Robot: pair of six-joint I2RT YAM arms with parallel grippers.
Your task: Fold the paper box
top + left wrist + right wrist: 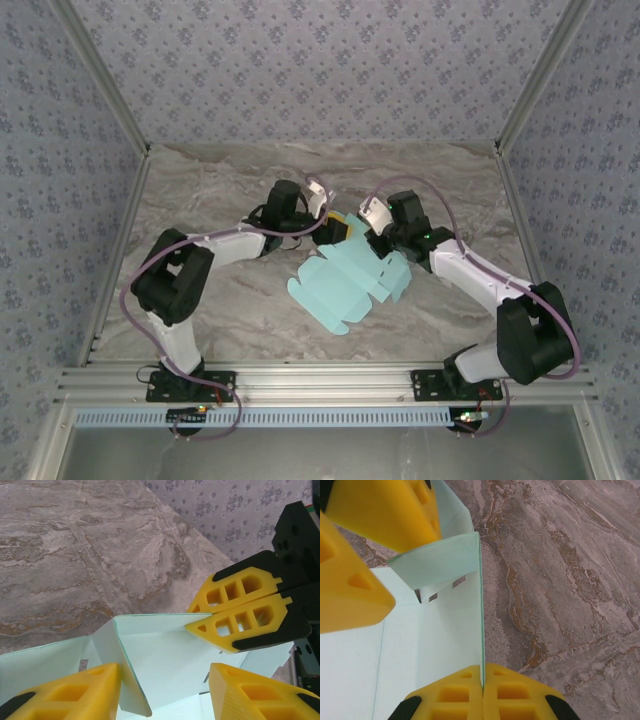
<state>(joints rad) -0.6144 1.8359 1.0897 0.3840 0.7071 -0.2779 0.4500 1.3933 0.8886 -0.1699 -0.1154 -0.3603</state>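
Observation:
The paper box (pixel 340 290) is a light blue die-cut sheet lying partly flat in the middle of the table, its far end raised between the two grippers. My right gripper (pixel 482 680) is shut on the edge of an upright panel of the paper box (pixel 445 640). From the left wrist view, the right gripper (pixel 192 619) pinches that panel's top corner. My left gripper (pixel 167 695) stands open astride the paper box (pixel 165 655), with a folded side flap beside its left finger (pixel 75 695). From above, the left gripper (pixel 343 230) and right gripper (pixel 372 240) meet at the sheet's far end.
The marbled table top (pixel 230 190) runs to patterned walls (pixel 320 60) at the back and both sides. An aluminium rail (pixel 320 380) crosses the near edge, where both arm bases are bolted.

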